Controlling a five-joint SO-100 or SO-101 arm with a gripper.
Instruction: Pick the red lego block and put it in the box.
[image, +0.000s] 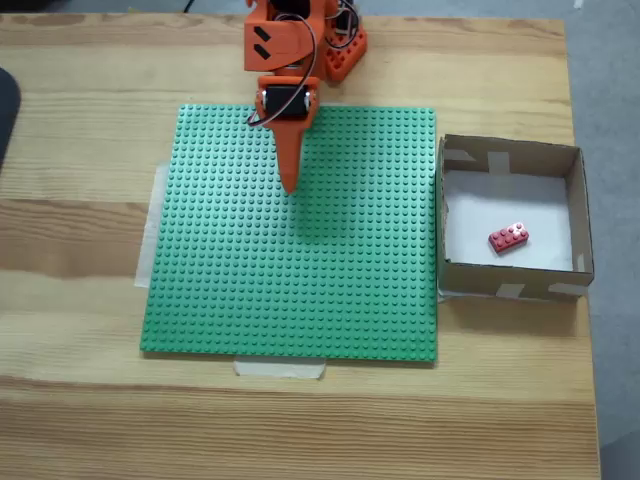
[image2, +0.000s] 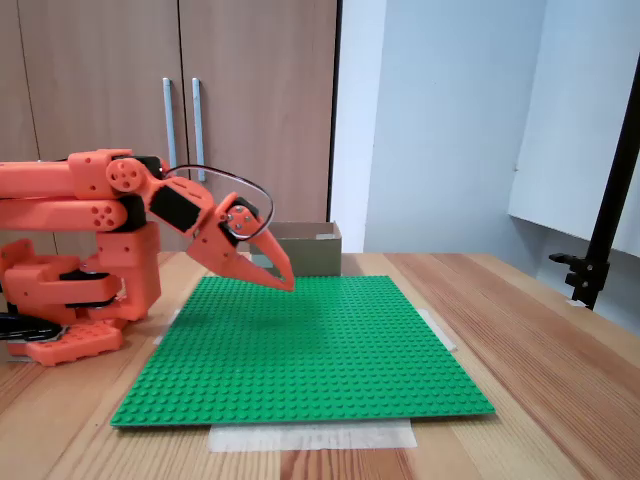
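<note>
The red lego block (image: 509, 238) lies flat on the white bottom of the box (image: 578, 215), slightly tilted, at the right of the table in a fixed view. In the other fixed view the box (image2: 312, 247) shows as a brown wall behind the baseplate. My orange gripper (image: 291, 186) hangs shut with nothing in it over the far part of the green baseplate (image: 300, 260), well left of the box. From the side the gripper (image2: 284, 281) points down and forward, a little above the baseplate (image2: 300, 350).
The arm's orange base (image2: 70, 300) stands at the table's far edge. Tape strips hold the baseplate to the wooden table (image: 90, 400). A black stand (image2: 605, 220) rises at the right side. Cupboard doors are behind.
</note>
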